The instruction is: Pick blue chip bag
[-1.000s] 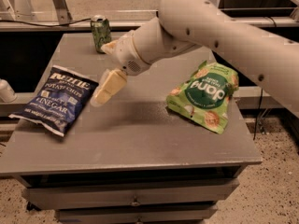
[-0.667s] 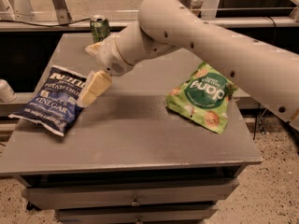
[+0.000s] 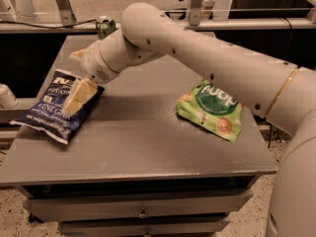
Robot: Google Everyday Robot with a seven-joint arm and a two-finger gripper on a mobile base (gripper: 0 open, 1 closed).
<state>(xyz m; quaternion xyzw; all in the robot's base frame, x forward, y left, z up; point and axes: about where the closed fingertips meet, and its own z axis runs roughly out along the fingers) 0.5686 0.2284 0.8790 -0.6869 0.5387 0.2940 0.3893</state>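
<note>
The blue chip bag (image 3: pixel 43 116) lies on the left side of the grey table (image 3: pixel 148 147), its white lettering facing up and its left edge hanging over the table's side. My gripper (image 3: pixel 70 83) is at the bag's upper right corner, reaching in from the right on the long white arm. It is open. One cream finger (image 3: pixel 79 96) lies over the bag's top right part. The other finger (image 3: pixel 77 56) is above the bag's far edge. The bag rests on the table and is not held.
A green snack bag (image 3: pixel 212 110) lies on the right side of the table. A small green can (image 3: pixel 104 26) stands at the far edge behind the arm. Drawers run under the table's front edge. Metal frame legs stand behind.
My gripper has moved left and down from the middle of the table to the blue bag's upper right corner. The bag, green bag and can have not moved.
</note>
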